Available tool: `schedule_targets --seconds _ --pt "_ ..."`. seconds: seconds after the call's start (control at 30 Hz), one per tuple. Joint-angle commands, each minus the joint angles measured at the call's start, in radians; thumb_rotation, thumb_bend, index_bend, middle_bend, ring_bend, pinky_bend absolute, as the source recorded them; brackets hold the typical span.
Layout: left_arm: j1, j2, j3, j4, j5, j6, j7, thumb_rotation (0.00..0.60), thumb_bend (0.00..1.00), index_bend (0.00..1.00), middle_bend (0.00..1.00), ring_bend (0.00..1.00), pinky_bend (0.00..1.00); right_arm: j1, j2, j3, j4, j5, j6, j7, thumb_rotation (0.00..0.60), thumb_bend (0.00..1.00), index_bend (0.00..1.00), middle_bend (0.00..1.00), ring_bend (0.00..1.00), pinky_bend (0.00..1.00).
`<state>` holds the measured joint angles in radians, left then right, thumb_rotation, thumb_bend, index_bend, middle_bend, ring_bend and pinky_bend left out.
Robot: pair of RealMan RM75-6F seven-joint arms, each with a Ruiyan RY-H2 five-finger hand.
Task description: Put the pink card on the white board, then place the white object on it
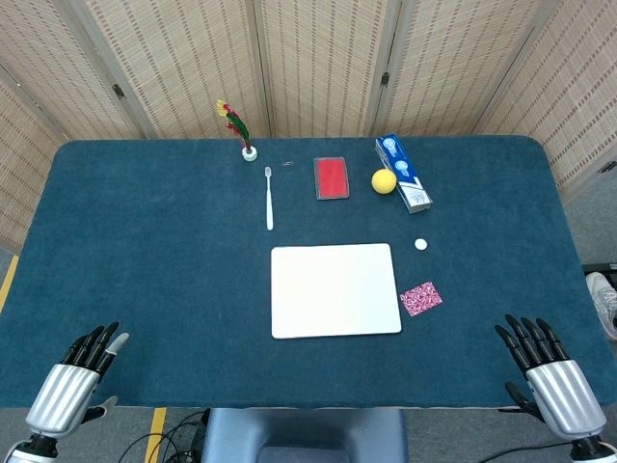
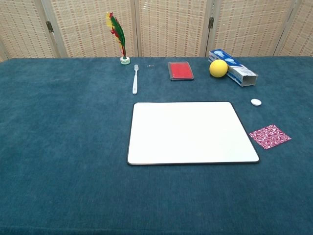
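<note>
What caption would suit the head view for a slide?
Both hands, left and right, open at the table edge; pink card and small white object lie beside the bare white board.

A staged robot test station — more lab than home.

A table [image 1: 145,289] under dark blue felt stood before folding woven screens [image 1: 318,58] that walled it off; in front of the table's near edge, loose cables [image 1: 178,434] and yellow floor tape [image 1: 156,429] showed on grey flooring — and unrelated props sat along its far edge.
</note>
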<state>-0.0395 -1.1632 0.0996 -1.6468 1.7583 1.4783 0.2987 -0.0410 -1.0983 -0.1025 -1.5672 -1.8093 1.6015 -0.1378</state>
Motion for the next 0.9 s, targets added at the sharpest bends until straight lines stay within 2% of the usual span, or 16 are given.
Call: schedule_targets --seconds 0.03,0.17,0.43,0.57,0.67,0.9 --pt "0.001 -0.018 -0.011 0.005 -0.008 0.005 0.041 0.600 0.17 0.09 0.00 0.00 0.19 -0.002 0.003 -0.001 0.002 -0.003 0.004 0.004 0.600 0.19 0.00 0.00 0.00 0.00" --pt "0.008 -0.027 -0.006 0.004 -0.004 0.014 0.065 0.600 0.17 0.09 0.00 0.00 0.19 -0.004 0.009 -0.006 0.002 -0.006 0.008 0.016 0.600 0.19 0.00 0.00 0.00 0.00" --pt "0.037 -0.027 0.041 0.018 0.076 0.070 0.045 0.600 0.17 0.09 0.00 0.00 0.19 0.011 -0.006 -0.015 0.017 -0.027 -0.019 0.014 0.600 0.19 0.00 0.00 0.00 0.00" --pt "0.022 -0.023 0.032 0.034 0.079 0.067 0.009 0.600 0.17 0.10 0.00 0.00 0.19 0.038 -0.039 0.006 0.056 -0.033 -0.034 0.019 0.600 0.19 0.00 0.00 0.00 0.00" --pt "0.018 -0.024 0.012 0.048 0.045 0.061 -0.002 0.600 0.17 0.10 0.00 0.00 0.19 0.087 -0.029 0.029 0.057 0.000 -0.106 0.039 0.600 0.19 0.01 0.00 0.00 0.00" --pt "0.007 -0.007 -0.015 0.036 -0.043 0.019 -0.036 0.600 0.17 0.10 0.00 0.00 0.19 0.219 0.037 0.081 0.026 0.108 -0.327 0.038 0.600 0.20 0.12 0.02 0.00 0.00"
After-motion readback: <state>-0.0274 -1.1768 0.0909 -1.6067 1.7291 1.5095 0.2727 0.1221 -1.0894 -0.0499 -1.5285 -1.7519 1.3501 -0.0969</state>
